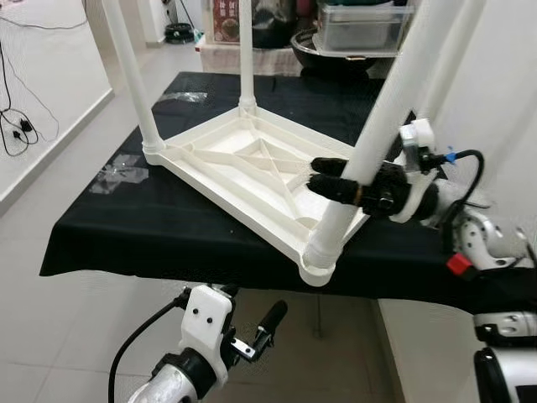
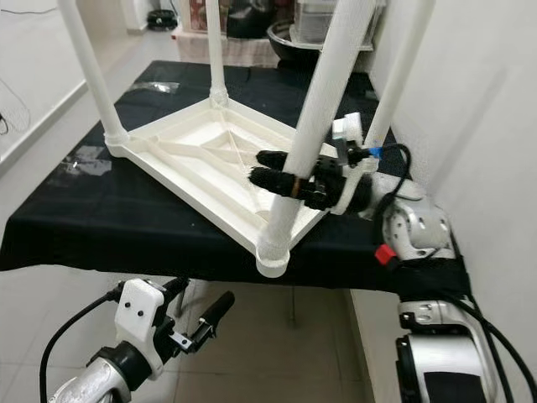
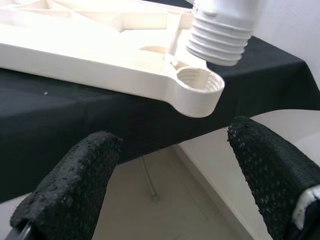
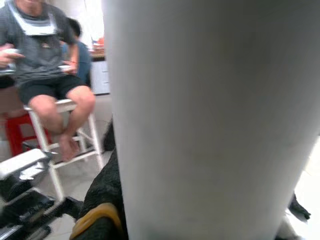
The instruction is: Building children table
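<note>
Left wrist view: your right hand [image 2: 281,180] pinches the white leg [image 2: 315,126], threaded end just above the corner socket [image 3: 201,80]; left hand [image 1: 252,332] spread, idle beside the bench [image 1: 126,227].

Three upright legs [image 1: 130,80] and the tilted near leg [image 2: 310,126] fence the inverted tabletop [image 1: 252,172]; open passages lie between them. The wall [image 2: 487,126] crowds frame right. Lower left floor [image 1: 75,336] stands open.
</note>
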Robot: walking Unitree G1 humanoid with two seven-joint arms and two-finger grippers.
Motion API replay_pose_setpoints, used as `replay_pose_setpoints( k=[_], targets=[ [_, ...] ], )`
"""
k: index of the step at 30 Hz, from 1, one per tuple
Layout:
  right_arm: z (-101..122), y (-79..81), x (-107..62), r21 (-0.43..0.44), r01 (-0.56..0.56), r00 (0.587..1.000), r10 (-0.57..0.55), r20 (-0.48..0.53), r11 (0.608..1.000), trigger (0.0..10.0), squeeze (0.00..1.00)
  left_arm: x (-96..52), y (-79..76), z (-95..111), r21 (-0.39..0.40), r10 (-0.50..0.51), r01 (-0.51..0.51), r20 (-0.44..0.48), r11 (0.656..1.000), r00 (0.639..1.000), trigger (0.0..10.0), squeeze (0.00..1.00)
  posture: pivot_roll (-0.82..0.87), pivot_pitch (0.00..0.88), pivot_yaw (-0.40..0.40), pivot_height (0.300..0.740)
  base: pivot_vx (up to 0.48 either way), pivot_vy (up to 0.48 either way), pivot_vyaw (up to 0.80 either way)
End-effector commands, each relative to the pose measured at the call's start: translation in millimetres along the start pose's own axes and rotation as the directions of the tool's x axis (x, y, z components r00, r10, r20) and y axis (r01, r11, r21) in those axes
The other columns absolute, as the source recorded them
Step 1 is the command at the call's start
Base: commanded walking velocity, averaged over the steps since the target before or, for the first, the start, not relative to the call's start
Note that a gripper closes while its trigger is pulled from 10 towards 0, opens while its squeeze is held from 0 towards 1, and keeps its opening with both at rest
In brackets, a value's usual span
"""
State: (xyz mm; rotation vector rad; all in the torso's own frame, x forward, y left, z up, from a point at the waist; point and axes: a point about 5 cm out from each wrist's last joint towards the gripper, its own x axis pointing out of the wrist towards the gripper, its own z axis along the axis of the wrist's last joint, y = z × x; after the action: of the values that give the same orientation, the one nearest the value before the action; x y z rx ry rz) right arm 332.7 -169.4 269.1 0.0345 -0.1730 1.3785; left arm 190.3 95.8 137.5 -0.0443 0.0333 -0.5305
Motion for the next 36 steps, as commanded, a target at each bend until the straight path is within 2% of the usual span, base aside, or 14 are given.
replay_pose_setpoints(
  k=[1, 6, 8, 9, 10, 24, 31, 36],
  targets=[
    [1, 2.3, 8.0, -0.004, -0.068, 0.998, 0.068, 0.010, 0.998, 10.0, 0.00, -2.8, -1.2, 0, -0.006, -0.009, 0.009, -0.011, 1.000, 1.000, 10.0, 0.00, 0.10, 0.135, -0.041, 0.740, 0.000, 0.000, 0.00],
    [-10, -0.3, 12.3, -0.022, -0.067, 0.997, 0.066, -0.042, 0.998, 10.0, 0.00, -4.2, -5.3, 5, 0.000, -0.039, 0.039, 0.010, 0.999, 0.999, 10.0, 0.00, 0.10, 0.141, -0.043, 0.740, 0.000, 0.000, 0.00],
    [-14, -3.5, 15.9, -0.029, -0.055, 0.997, 0.053, -0.060, 0.998, 10.0, 0.00, -3.2, -22.0, 15, 0.026, -0.141, 0.140, 0.044, 0.990, 0.989, 10.0, 0.00, 0.10, 0.155, -0.043, 0.740, 0.000, 0.000, 0.00],
    [-14, -3.5, 15.9, -0.029, -0.055, 0.997, 0.053, -0.060, 0.998, 10.0, 0.00, -3.2, -22.0, 15, 0.026, -0.141, 0.140, 0.044, 0.990, 0.989, 10.0, 0.00, 0.10, 0.155, -0.043, 0.740, 0.000, 0.000, 0.00],
    [-17, -6.5, 19.5, -0.032, -0.044, 0.997, 0.041, -0.072, 0.999, 10.0, 0.00, -3.9, -32.7, 14, 0.046, -0.196, 0.194, 0.039, 0.980, 0.980, 10.0, 0.00, 0.10, 0.160, -0.039, 0.740, 0.000, 0.000, 0.00],
    [-22, -12.5, 17.6, -0.058, -0.028, 0.993, 0.021, -0.115, 0.998, 10.0, 0.00, -6.1, -28.5, 15, 0.018, -0.154, 0.153, 0.034, 0.988, 0.988, 10.0, 0.00, 0.11, 0.174, -0.044, 0.740, 0.000, 0.000, 0.00],
    [-21, -17.2, 8.0, -0.098, -0.017, 0.988, 0.001, -0.156, 0.995, 10.0, 0.00, -6.9, -30.1, 16, 0.020, -0.155, 0.155, 0.031, 0.988, 0.987, 10.0, 0.00, 0.11, 0.174, -0.044, 0.740, 0.000, 0.000, 0.00],
    [-13, -11.4, -0.3, -0.093, -0.077, 0.987, 0.062, -0.151, 0.993, 10.0, 0.00, -7.5, -30.5, 14, 0.018, -0.157, 0.157, 0.026, 0.987, 0.987, 10.0, 0.00, 0.10, 0.168, -0.042, 0.740, 0.000, 0.000, 0.00]
  ],
)
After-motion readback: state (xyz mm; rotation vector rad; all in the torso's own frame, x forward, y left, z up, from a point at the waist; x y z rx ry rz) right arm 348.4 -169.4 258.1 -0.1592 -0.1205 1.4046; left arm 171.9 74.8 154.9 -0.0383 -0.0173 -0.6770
